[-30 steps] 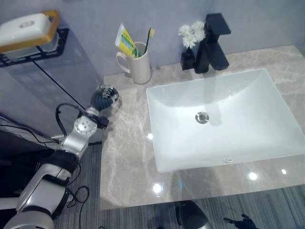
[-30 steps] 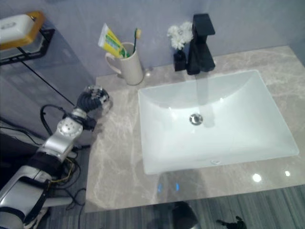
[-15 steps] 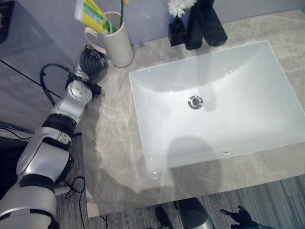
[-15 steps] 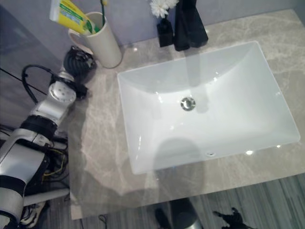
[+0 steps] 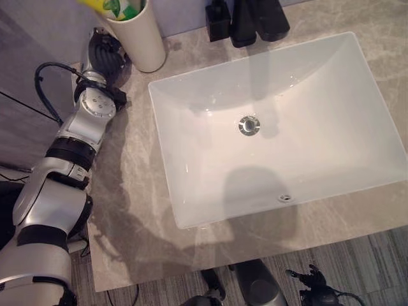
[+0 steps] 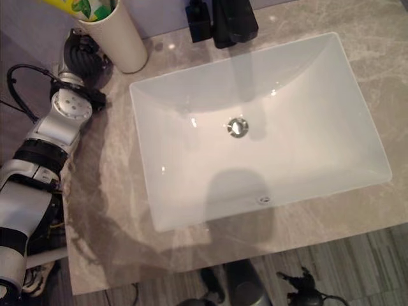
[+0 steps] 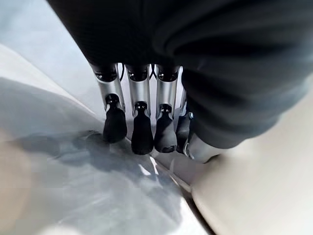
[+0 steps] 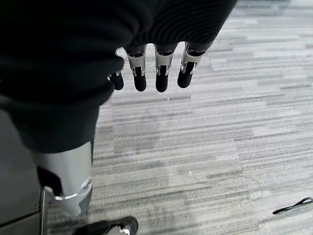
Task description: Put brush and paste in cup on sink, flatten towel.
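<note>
A cream cup [image 5: 141,41] stands at the back left of the marble counter [image 5: 127,210], with a yellow-green paste tube [image 5: 116,6] sticking out of it. My left hand [image 5: 105,56] rests on the counter close against the cup's left side, by the wall. In the left wrist view its fingers [image 7: 142,132] are curled nearly shut with dark tips near the surface, holding nothing, and the cup's wall [image 7: 259,196] is right beside them. My right hand [image 5: 312,293] hangs low in front of the counter, its fingers [image 8: 161,73] straight over the floor.
A white rectangular basin [image 5: 159,146] with a metal drain [image 5: 248,125] takes up most of the counter. A black faucet [image 5: 258,19] and a small black vase [image 5: 218,13] stand behind it. Striped grey floor [image 8: 205,161] lies below.
The camera has tipped down and shifted, pushing the cup and faucet to the top edge. My left hand has moved up close beside the cup. The right hand still hangs low.
</note>
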